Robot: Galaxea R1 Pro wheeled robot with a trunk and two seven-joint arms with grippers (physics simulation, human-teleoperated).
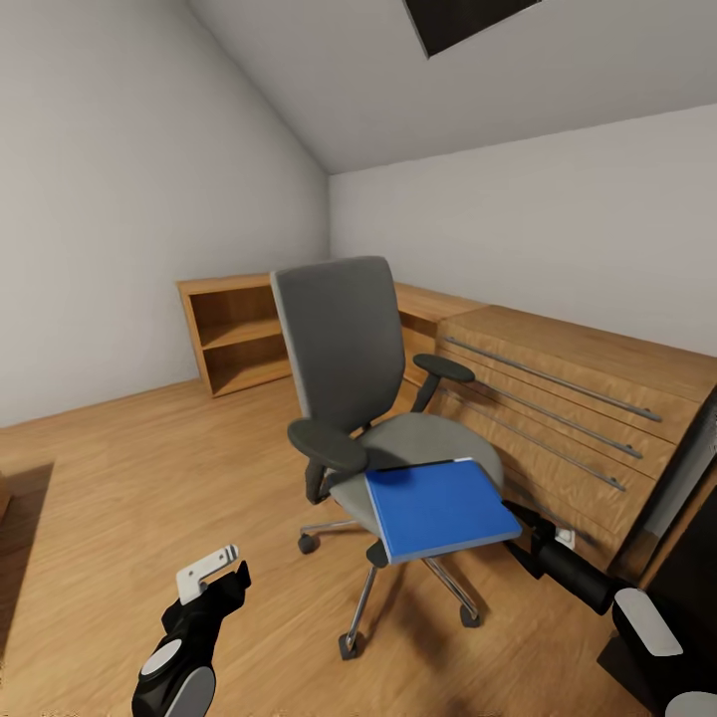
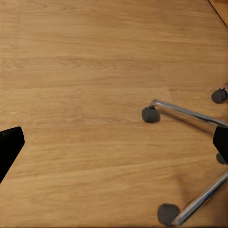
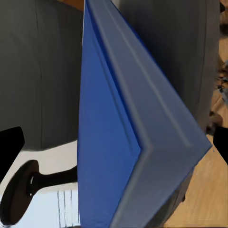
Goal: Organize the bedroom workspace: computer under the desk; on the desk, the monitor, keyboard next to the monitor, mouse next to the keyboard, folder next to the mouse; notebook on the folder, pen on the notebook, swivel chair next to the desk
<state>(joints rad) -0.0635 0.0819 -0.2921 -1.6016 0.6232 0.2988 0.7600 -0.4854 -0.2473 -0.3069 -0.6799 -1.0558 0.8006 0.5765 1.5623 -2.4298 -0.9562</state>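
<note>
The grey swivel chair (image 1: pixel 339 349) stands mid-room on the wood floor, and the bright-blue folder (image 1: pixel 438 508) lies on its seat, overhanging the front edge. My right gripper (image 1: pixel 514 521) is at the folder's right edge. In the right wrist view the folder (image 3: pixel 104 142) sits edge-on between the fingers, which are wide apart and open. The chair's grey upholstery (image 3: pixel 47 71) is behind it. My left gripper (image 1: pixel 217 570) hangs open and holds nothing, low over the floor to the left of the chair. Its wrist view shows the chrome chair base (image 2: pixel 185 114) and casters.
A light-wood drawer chest (image 1: pixel 578 398) with bar handles runs along the right wall, close behind the chair. A light-wood shelf unit (image 1: pixel 234 334) fills the far corner. A black surface (image 1: pixel 687 558) shows at the right edge. Open floor (image 1: pixel 129 478) lies to the left.
</note>
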